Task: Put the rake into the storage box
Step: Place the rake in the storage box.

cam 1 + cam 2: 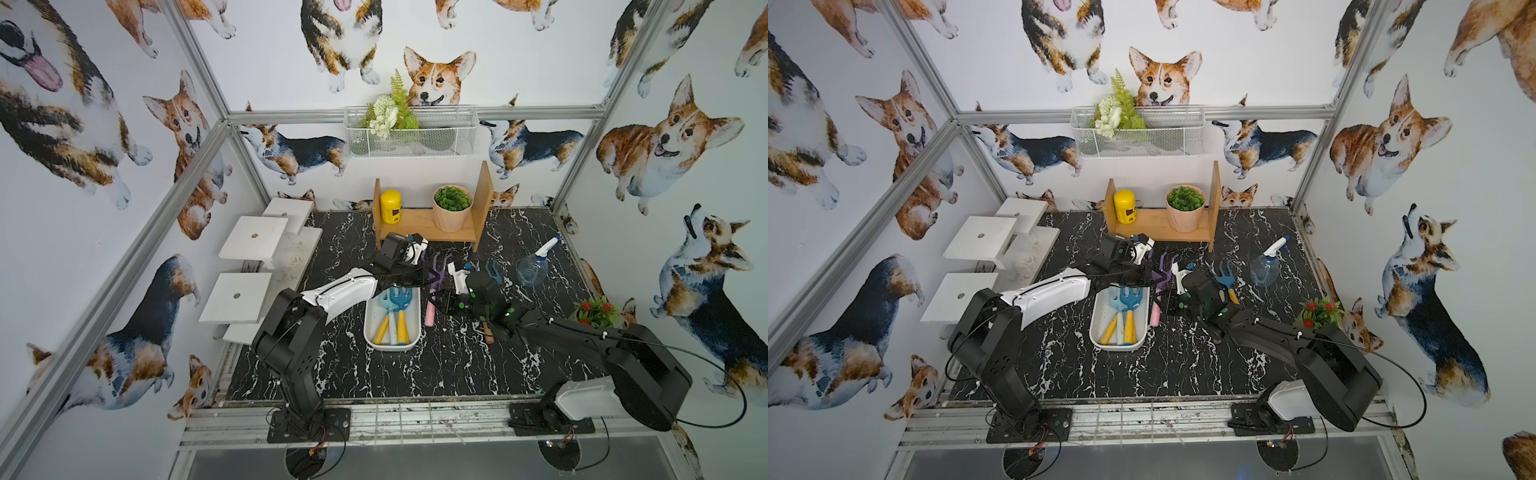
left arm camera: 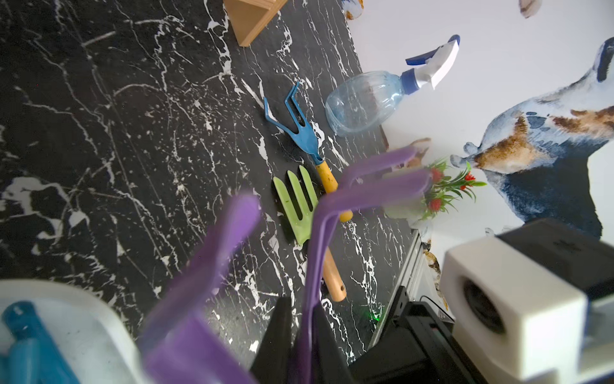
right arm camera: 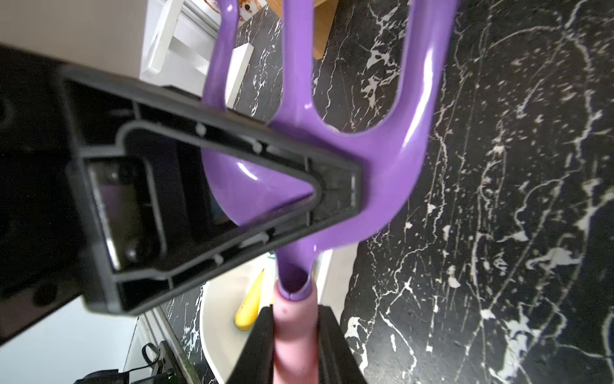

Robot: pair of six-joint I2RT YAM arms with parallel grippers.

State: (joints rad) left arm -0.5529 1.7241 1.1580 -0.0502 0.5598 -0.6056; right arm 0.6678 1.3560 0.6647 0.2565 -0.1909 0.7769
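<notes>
I have both tools on the purple rake (image 1: 435, 272). The right tool (image 3: 295, 349) is clamped on its pink handle, and the left tool (image 2: 305, 339) is pinched together on a thin purple part of the head. The rake hangs just beside the storage box (image 1: 392, 348), outside it, along the long wall on the right arm's side, with its head toward the wooden shelf (image 1: 424, 220). I cannot tell whether the handle end touches the counter (image 1: 457, 365). Inside the box lie blue hand tools (image 1: 395, 305) with yellow handles. A blue claw rake (image 2: 299, 123), a green fork (image 2: 299, 206) and a spray bottle (image 2: 362, 99) are on the counter beyond.
</notes>
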